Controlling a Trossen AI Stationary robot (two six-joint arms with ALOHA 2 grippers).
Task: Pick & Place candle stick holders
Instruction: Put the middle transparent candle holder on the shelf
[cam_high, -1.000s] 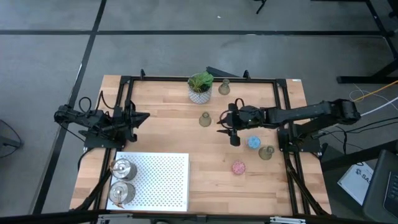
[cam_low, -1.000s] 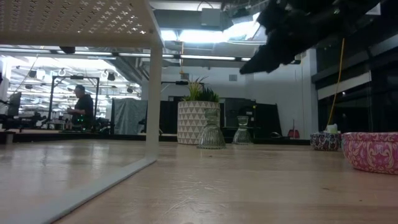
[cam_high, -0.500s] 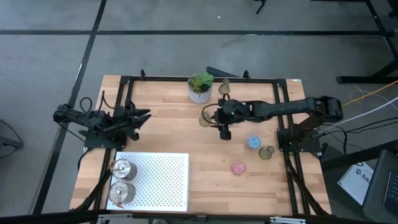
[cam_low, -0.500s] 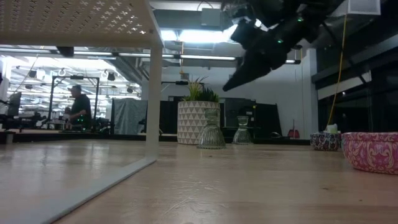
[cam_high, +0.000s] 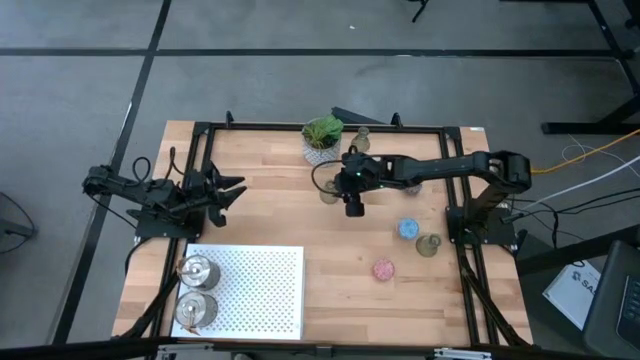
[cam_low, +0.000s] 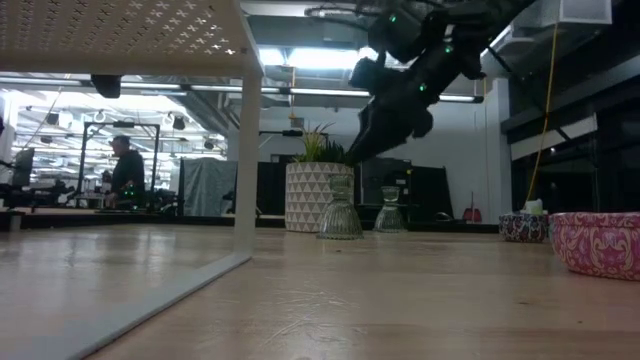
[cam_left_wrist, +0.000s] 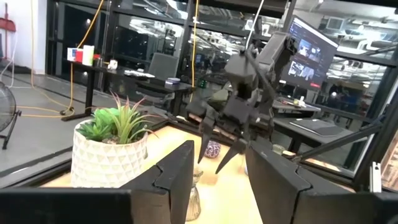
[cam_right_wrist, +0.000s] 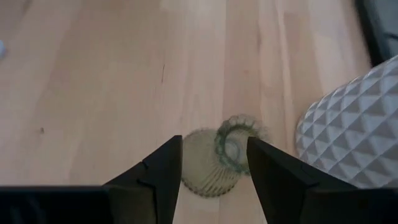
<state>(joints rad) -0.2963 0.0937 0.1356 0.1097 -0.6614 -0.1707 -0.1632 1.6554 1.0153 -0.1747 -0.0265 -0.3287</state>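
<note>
Right gripper (cam_right_wrist: 211, 177) hangs spread over the ribbed olive-grey glass holder (cam_right_wrist: 219, 158), upright just beside the plant pot (cam_right_wrist: 354, 130); left gripper (cam_left_wrist: 217, 180) parted

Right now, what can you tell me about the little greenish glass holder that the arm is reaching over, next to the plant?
The olive-grey holder looks like ribbed, see-through glass: a wide flared base narrowing to a small round cup on top. It stands upright on the bare wooden table, just in front of the plant's white patterned pot, apart from it. The right gripper hangs above it with open jaws on either side, not touching. Nothing else touches it.
</note>
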